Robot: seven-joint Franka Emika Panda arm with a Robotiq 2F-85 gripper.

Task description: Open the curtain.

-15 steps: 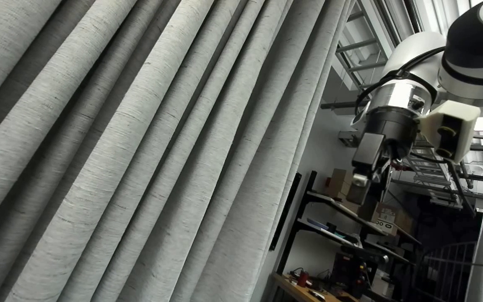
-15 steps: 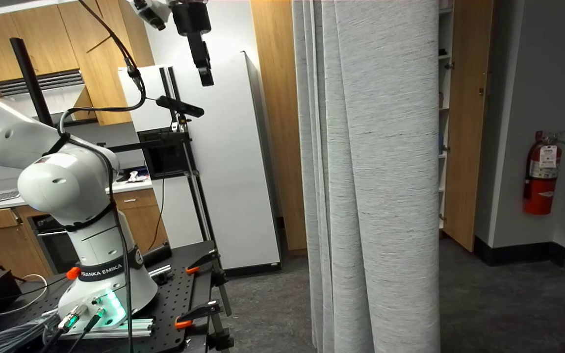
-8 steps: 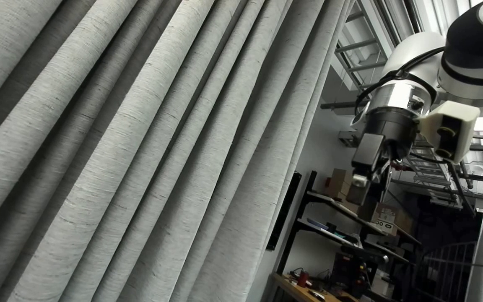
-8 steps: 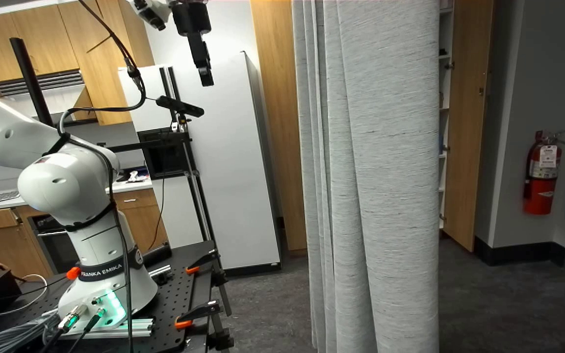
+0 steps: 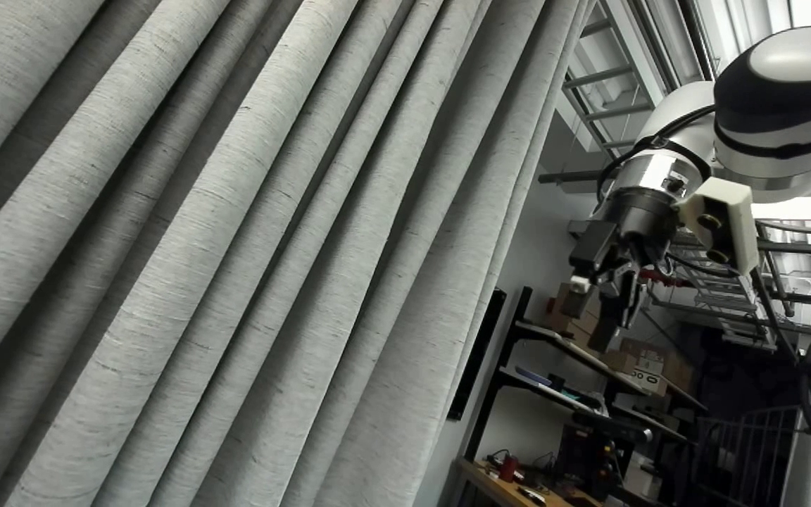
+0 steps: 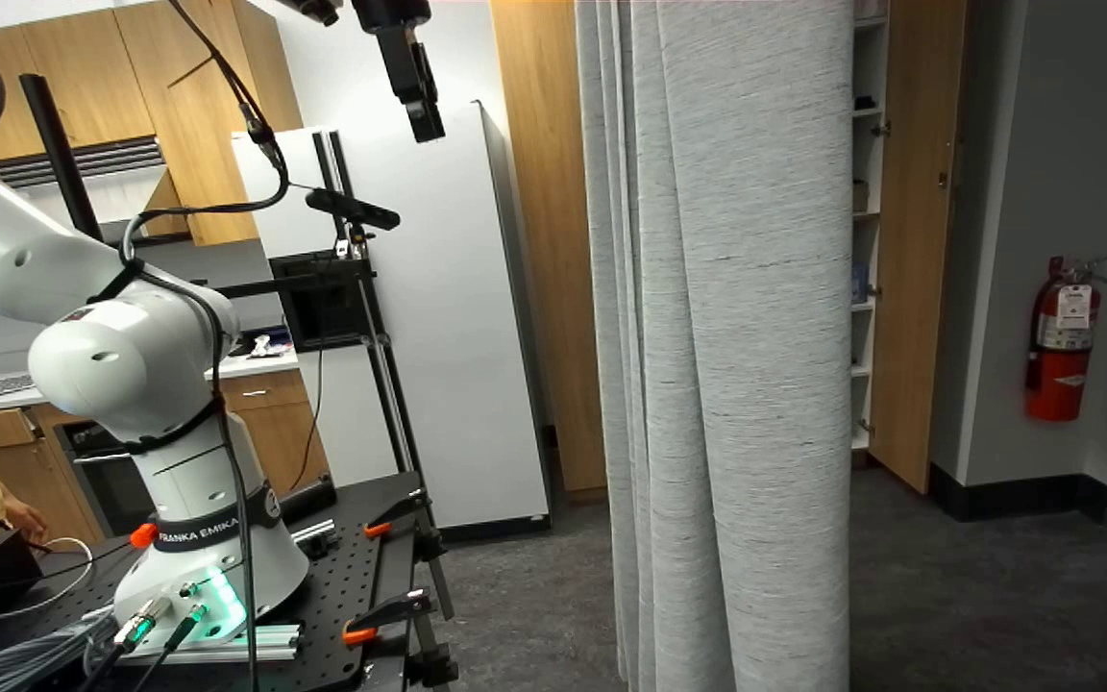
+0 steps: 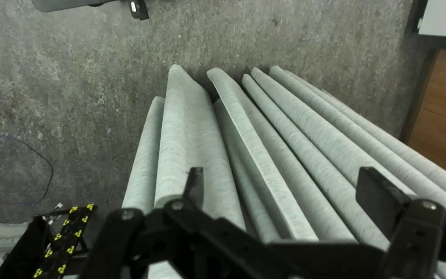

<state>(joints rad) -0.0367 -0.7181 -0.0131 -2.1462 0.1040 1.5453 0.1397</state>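
Beyond the hand, the curtain hangs in loose pleats; the fingers stand wide apart with nothing gripped. Depth is hard to judge, so closing too soon could miss the cloth.

lab — robot arm, kitchen cabinets, countertop

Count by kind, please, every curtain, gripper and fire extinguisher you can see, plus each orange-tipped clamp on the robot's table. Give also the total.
Curtain: 1
Gripper: 1
Fire extinguisher: 1
Orange-tipped clamps: 2
Total: 5
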